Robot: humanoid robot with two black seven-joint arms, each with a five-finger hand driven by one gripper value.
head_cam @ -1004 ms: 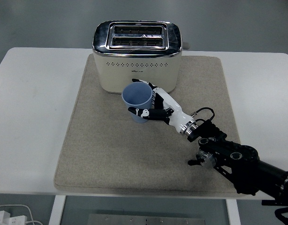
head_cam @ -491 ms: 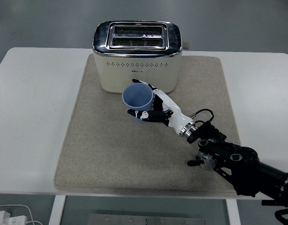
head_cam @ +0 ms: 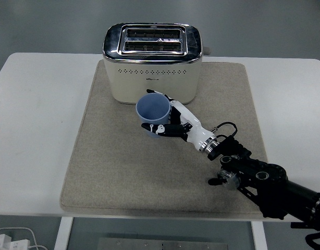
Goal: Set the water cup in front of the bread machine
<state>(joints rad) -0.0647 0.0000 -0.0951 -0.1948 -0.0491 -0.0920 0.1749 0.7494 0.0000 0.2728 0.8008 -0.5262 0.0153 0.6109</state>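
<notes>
A light blue water cup (head_cam: 152, 111) stands upright on the beige mat (head_cam: 113, 156), just in front of the cream toaster (head_cam: 152, 62) with two chrome slots on top. My right hand (head_cam: 168, 119) comes in from the lower right and is curled around the cup's right side, thumb across the front, fingers behind. The cup's lower part is partly hidden by the thumb. The left arm is out of view.
The mat covers the middle of the white table (head_cam: 35, 130). A white power strip with a cable (head_cam: 9, 240) lies on the floor at the bottom left, below the table's near edge.
The hand and cup have barely shifted; the forearm has barely moved either, while the cup stays in front of the toaster.
</notes>
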